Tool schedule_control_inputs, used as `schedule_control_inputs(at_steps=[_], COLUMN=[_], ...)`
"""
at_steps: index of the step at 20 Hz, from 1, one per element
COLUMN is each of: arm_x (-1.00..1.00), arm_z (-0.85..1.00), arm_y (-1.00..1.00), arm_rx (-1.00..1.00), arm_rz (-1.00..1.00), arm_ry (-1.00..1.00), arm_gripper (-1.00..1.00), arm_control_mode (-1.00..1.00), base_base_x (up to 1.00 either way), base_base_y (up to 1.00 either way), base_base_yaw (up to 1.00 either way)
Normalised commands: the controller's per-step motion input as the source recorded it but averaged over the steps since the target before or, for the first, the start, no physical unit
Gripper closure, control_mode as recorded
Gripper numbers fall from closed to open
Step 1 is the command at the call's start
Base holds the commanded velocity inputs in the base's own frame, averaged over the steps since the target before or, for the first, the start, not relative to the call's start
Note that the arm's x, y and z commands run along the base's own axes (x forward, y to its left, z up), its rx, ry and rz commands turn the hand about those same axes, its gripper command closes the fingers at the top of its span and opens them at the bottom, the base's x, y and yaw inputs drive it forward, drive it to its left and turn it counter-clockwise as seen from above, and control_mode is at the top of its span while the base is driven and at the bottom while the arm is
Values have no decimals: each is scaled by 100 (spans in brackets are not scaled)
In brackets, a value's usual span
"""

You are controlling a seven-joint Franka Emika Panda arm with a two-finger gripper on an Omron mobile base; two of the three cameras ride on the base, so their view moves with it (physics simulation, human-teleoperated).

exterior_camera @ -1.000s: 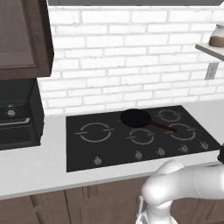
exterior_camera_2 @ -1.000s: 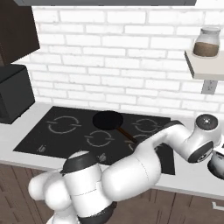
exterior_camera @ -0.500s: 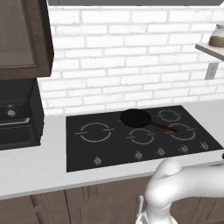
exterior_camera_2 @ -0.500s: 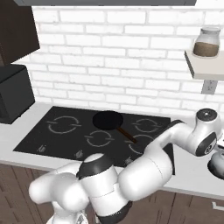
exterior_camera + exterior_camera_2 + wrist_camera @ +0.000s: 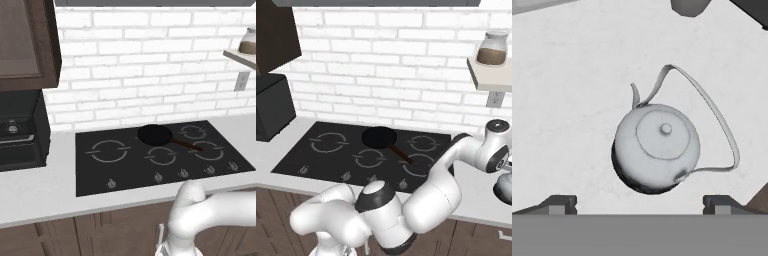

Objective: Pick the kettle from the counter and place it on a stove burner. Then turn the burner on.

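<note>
The kettle [image 5: 657, 147] stands on the pale counter [image 5: 572, 75], seen from straight above: round mottled body, lid knob, short spout and a thin wire handle arching off to one side. My gripper [image 5: 640, 202] hovers over it, open, its fingertips [image 5: 559, 202] wide apart and touching nothing. In the right base view the kettle [image 5: 504, 189] peeks in at the right edge, just below the arm's wrist. The large stove burner [image 5: 108, 151] [image 5: 329, 142] is at the cooktop's left end, bare.
A black frying pan [image 5: 155, 134] [image 5: 379, 136] with a brown handle sits mid-cooktop. Knobs [image 5: 158, 177] line the cooktop's front. A black oven [image 5: 17, 130] stands on the counter's left. A wall shelf with a jar [image 5: 492, 48] hangs above the right end.
The arm has stretched farther right and the wrist has moved out over the kettle. The jaws have stayed wide open. Pan and kettle have not moved.
</note>
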Motion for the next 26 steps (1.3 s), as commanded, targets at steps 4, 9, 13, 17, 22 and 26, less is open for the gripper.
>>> schedule_control_inputs(at_steps=[4, 9, 13, 17, 22, 26], arm_x=[1, 1, 0, 0, -6, -1], arm_z=[-9, -5, -3, 0, 4, 0], arm_y=[-2, -34, -29, -21, -19, -18], arm_rx=[0, 0, 0, 0, 0, 0], arm_rz=[0, 0, -3, -4, -5, -7], arm_ry=[2, 1, 0, 0, 0, 0], arm_gripper=[-100, -100, -100, -100, -100, -100], arm_control_mode=[-100, -100, -100, -100, -100, -100], base_base_x=[0, 0, 0, 0, 0, 0], base_base_y=[0, 0, 0, 0, 0, 0], base_base_yaw=[0, 0, 0, 0, 0, 0])
